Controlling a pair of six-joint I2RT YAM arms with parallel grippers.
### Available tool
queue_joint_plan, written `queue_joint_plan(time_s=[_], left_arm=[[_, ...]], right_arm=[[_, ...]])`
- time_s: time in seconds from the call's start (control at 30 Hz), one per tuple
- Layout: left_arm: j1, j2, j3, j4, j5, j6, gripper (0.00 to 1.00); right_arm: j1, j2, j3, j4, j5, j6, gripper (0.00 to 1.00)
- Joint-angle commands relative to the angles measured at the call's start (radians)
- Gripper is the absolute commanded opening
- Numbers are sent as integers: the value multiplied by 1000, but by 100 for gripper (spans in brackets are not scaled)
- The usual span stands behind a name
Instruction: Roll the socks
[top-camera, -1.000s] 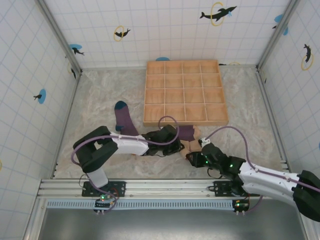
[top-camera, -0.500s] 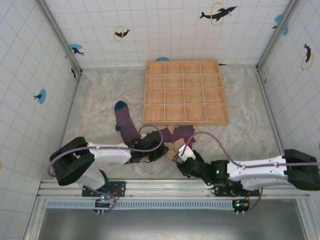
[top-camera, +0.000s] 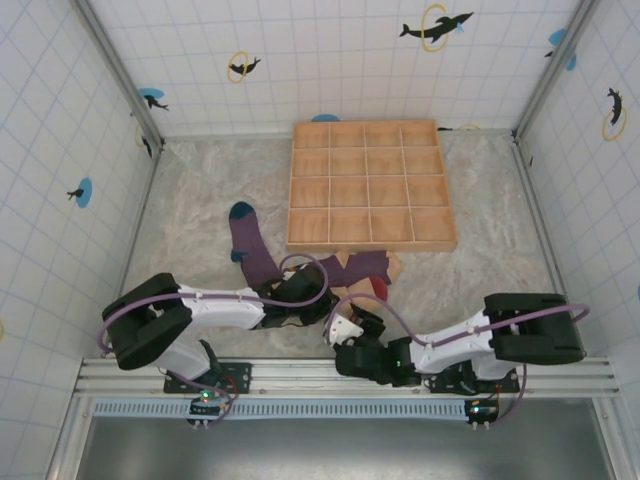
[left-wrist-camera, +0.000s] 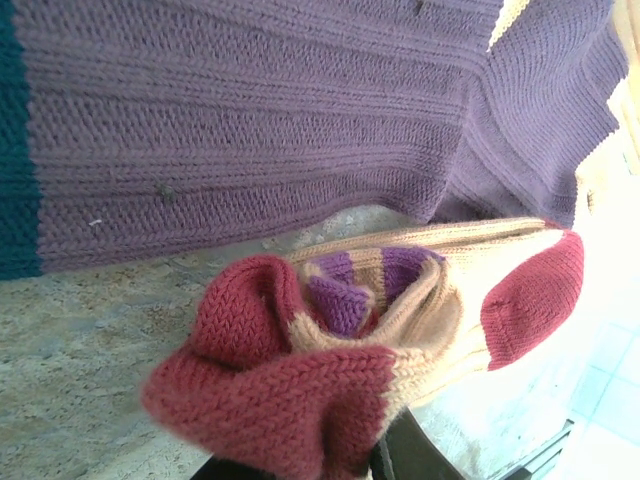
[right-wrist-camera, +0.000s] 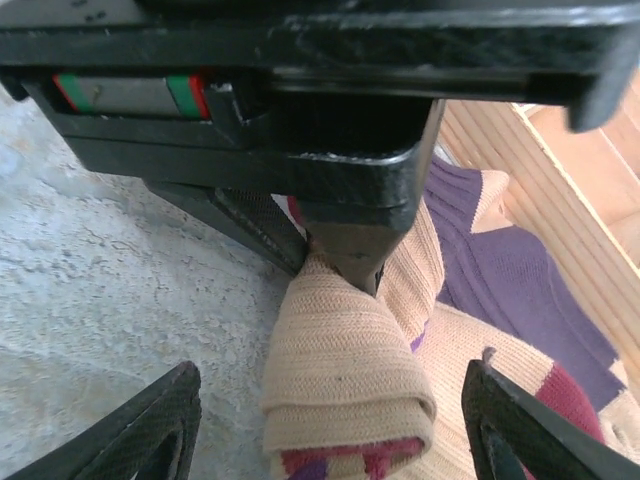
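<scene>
The tan sock (left-wrist-camera: 400, 330) with its dark-red striped cuff is bunched into a fold, and my left gripper (left-wrist-camera: 325, 462) is shut on the cuff end. In the top view that gripper (top-camera: 312, 297) lies low on the table beside the sock pile. My right gripper (right-wrist-camera: 335, 430) is open, with its fingers (right-wrist-camera: 165, 425) standing on either side of the folded tan sock (right-wrist-camera: 340, 380), apart from it. The purple sock with the teal toe (top-camera: 245, 240) lies flat to the left. The purple sock with tan stripes (top-camera: 362, 266) lies under the tan one, near the tray.
A wooden tray (top-camera: 292, 190) of square compartments stands at the back centre, its near edge (right-wrist-camera: 590, 170) close behind the socks. Tiled walls close in the left, right and far sides. The arms' rail runs along the near edge.
My right arm has folded back and swung left, so its gripper now faces the tan sock from the near side, jaws wider. The left gripper pulled the tan sock left and nearer.
</scene>
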Motion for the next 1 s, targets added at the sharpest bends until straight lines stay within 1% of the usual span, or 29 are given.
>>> queue_joint_plan(time_s=[0.0,0.13,0.17,0.23,0.37,0.4,0.43,0.47,0.53,0.57,0.6,0.7,0.73,0.87,0.97], left_arm=[[-13,24,-12,-55,16,-39,0],[-12,32,-24,-23,36,-47,0],[-13,37,-23,-15,41,-45,0],[-14,44,-17,-13,46,-38,0],[-14,45,-13,-13,50,-28,0],[-14,43,-13,-14,50,-26,0],[-14,43,-13,-13,50,-24,0],[-14,41,-12,-12,51,-22,2],[-14,36,-18,3,56,-23,17],[-13,34,-20,12,54,-23,31],[-13,30,-16,12,50,-18,42],[-13,12,11,-20,23,11,67],[-13,3,22,-37,7,21,70],[-13,-21,51,-88,-36,51,85],[-14,-34,62,-100,-55,68,90]], right_arm=[[-10,55,38,84,66,-36,68],[-27,108,63,52,68,-1,59],[-30,119,68,45,69,7,55],[-39,131,73,20,56,33,41],[-53,135,65,-31,25,95,8],[-58,131,60,-41,14,109,2],[-59,125,52,-45,5,121,0],[-61,113,38,-44,-11,130,0],[-69,80,0,-24,-66,148,0],[-81,59,-24,-9,-113,155,0],[-96,39,-45,-4,-163,169,0],[-137,-22,-95,6,-274,201,0],[-148,-39,-113,17,-301,204,0],[-234,-85,-166,30,-488,238,0],[-280,-123,-213,61,-570,280,0]])
